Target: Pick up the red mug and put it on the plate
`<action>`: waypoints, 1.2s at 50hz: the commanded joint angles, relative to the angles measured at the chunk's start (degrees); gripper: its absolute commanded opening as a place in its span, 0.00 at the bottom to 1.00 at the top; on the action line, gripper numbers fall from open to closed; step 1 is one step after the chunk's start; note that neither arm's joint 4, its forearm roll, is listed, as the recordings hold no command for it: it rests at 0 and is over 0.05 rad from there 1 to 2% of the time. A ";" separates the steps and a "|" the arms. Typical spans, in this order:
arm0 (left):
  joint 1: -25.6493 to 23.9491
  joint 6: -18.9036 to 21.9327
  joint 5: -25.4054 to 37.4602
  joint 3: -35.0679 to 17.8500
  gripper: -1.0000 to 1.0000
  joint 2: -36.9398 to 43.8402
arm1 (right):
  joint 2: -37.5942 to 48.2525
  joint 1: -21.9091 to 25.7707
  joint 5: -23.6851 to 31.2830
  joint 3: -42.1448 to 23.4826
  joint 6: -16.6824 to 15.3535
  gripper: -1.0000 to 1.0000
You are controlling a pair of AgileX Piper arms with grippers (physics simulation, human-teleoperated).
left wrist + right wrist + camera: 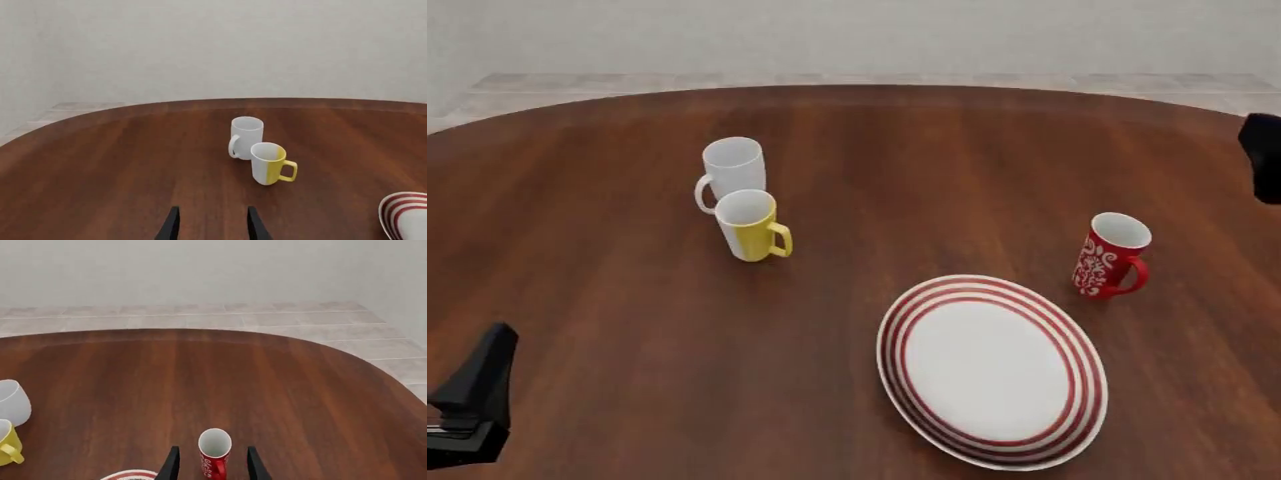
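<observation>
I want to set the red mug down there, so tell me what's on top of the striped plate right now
Nothing is on the plate: its white middle shows bare in the front view. The red mug stands upright on the table just beyond its far right rim, apart from it. What lies under the plate is hidden.

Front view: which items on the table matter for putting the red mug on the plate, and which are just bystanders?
Part of the job:
red mug, upright, right of the plate
plate, nothing on it
right gripper, open, lined up on the mug

Just lying about:
white mug
yellow mug
</observation>
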 commanded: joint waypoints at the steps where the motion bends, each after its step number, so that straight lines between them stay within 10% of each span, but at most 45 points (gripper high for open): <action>1: 0.00 0.00 0.00 0.00 1.00 0.00 | 6.48 -0.16 -0.12 -1.27 -3.97 1.00; 60: 0.00 0.00 0.00 0.00 1.00 0.00 | 29.89 0.45 -12.53 1.83 -7.11 1.00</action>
